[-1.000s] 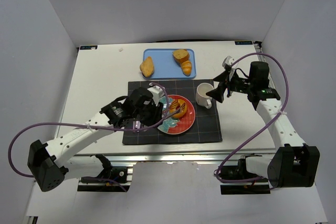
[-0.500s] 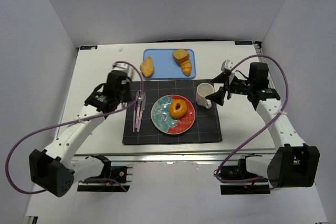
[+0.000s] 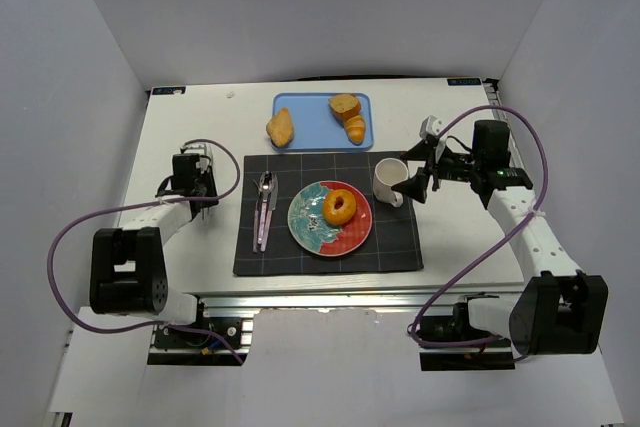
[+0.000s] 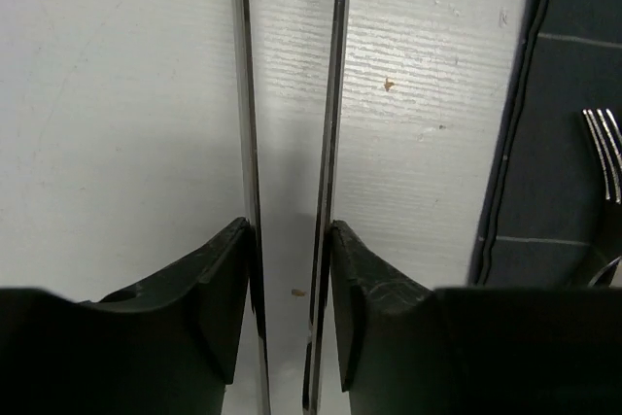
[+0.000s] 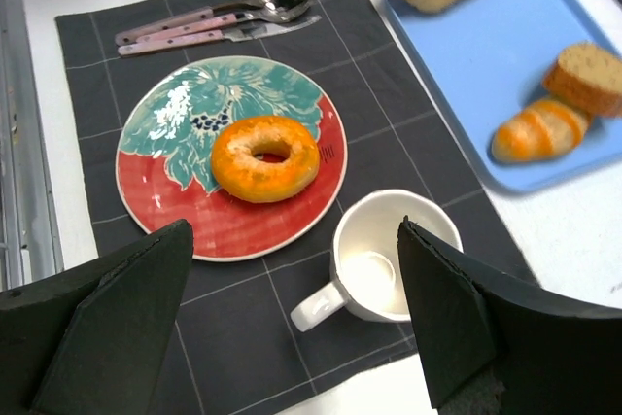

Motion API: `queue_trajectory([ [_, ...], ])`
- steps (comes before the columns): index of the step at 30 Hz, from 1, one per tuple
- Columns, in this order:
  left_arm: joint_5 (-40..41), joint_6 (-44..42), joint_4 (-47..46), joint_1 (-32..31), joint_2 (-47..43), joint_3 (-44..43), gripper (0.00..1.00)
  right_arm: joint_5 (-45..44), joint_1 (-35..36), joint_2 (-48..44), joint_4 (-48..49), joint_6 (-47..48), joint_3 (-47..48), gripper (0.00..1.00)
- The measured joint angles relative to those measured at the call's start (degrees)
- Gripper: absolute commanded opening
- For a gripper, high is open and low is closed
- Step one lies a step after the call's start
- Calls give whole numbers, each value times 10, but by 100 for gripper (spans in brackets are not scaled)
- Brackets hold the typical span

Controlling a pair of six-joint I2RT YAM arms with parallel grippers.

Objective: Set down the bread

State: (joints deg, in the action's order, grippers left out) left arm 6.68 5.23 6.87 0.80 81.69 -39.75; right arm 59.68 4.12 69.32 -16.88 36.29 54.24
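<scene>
The bread [image 3: 339,207], a small golden-orange ring bun, lies on the red and teal plate [image 3: 305,232], right of its middle. It also shows in the right wrist view [image 5: 264,157] on the plate [image 5: 165,123]. My left gripper [image 3: 193,162] rests low over the white table, left of the placemat. Its jaws [image 4: 289,143] stand a narrow gap apart with a pair of metal tongs between them. My right gripper [image 3: 412,182] is wide open and empty [image 5: 294,230], hovering right of the plate, beside the mug.
A white mug [image 3: 388,180] stands on the dark placemat [image 3: 390,247], right of the plate. Cutlery [image 3: 264,209] lies on the mat's left side. A blue tray [image 3: 310,117] at the back holds other bread pieces.
My left arm has pulled back from over the plate to the table left of the mat. The cutlery now lies on the mat's left side. The bread stays on the plate. The right arm barely moved.
</scene>
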Motion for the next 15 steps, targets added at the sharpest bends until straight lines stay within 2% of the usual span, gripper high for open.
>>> queue_trajectory([
  [3,-18,0,-13,14,8,0,55,-31,0,9,4,-39,4,89],
  [5,-23,0,-19,23,7,0,64,-60,0,21,8,-73,11,89],
  [15,-44,18,-21,34,-53,25,76,-204,0,61,13,-184,65,89],
])
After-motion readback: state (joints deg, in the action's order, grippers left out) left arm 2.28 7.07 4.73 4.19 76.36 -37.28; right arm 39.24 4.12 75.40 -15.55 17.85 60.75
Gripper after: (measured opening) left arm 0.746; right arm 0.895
